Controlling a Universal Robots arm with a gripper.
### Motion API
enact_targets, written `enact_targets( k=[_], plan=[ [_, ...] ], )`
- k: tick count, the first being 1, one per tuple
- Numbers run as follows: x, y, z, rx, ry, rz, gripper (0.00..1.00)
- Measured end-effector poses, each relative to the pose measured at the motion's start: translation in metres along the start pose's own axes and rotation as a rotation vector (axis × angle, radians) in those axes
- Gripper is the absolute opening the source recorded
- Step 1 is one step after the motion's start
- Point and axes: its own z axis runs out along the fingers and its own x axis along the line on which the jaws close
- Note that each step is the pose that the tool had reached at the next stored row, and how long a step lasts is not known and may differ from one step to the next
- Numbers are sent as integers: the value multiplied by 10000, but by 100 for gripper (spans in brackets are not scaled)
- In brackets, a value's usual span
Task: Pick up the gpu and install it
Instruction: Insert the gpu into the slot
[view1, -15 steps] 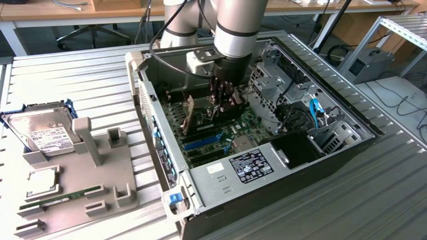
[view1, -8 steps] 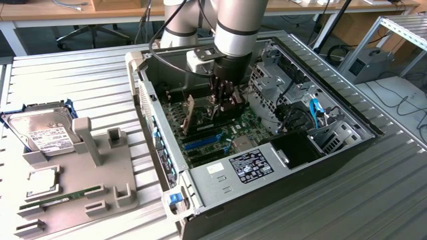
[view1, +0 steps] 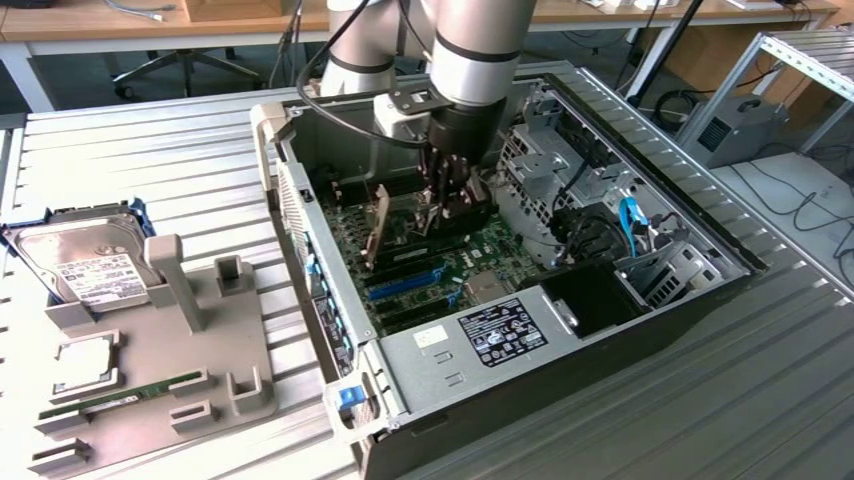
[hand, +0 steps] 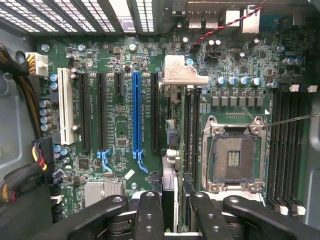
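Observation:
My gripper (view1: 447, 212) reaches down into the open computer case (view1: 400, 395), over the green motherboard (view1: 487, 250). It is shut on the gpu (view1: 463, 200), a thin dark card held on edge. In the wrist view the gpu (hand: 173, 142) runs edge-on from between the two inner fingers (hand: 150, 215) of my gripper (hand: 176, 220) to its silver end bracket (hand: 184, 71). The card stands between a black slot (hand: 155, 112) and the empty processor socket (hand: 234, 157). I cannot tell whether its lower edge touches the board.
A long blue slot (hand: 136, 112) and a white slot (hand: 65, 105) lie beside the card. Cable bundles (hand: 20, 175) crowd one case wall. On the exterior view's left a grey holder (view1: 160, 400) carries a silver hard drive (view1: 87, 265) and a green memory stick (view1: 127, 392).

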Motion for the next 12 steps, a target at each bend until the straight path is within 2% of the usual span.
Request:
enact_targets(
  k=[12],
  plan=[
    [1, -4, -142, 0, 1, 0, 26]
  ],
)
